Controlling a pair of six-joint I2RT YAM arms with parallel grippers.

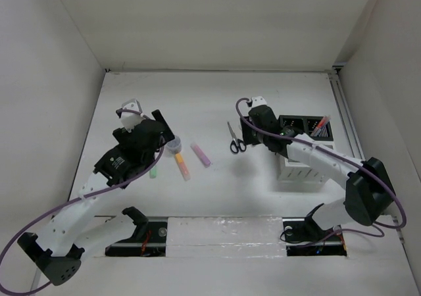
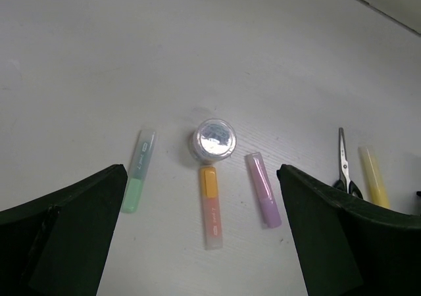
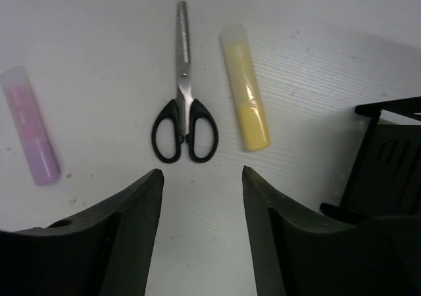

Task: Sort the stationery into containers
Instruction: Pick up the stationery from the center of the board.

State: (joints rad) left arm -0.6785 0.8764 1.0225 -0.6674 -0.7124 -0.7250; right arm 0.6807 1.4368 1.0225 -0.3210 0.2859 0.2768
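On the white tabletop [image 1: 197, 105], faintly ribbed with fine lines up close, you have four stubby pastel markers. These are the mint-green plastic marker [image 2: 138, 172] with a clear greyish end, the orange plastic marker [image 2: 210, 207] fading to translucent pink, the lilac plastic marker [image 2: 263, 189], and the yellow plastic marker [image 3: 245, 105] with a paler end. The small scissors [image 3: 184, 122] show black loop handles and silver blades. The small round clear tub [image 2: 214, 140] has a silvery top. Your boxy organizer has a black compartment [image 1: 299, 126] and a white slatted part [image 1: 299, 171]. A thin red pen [image 1: 320, 126] stands out against the black.
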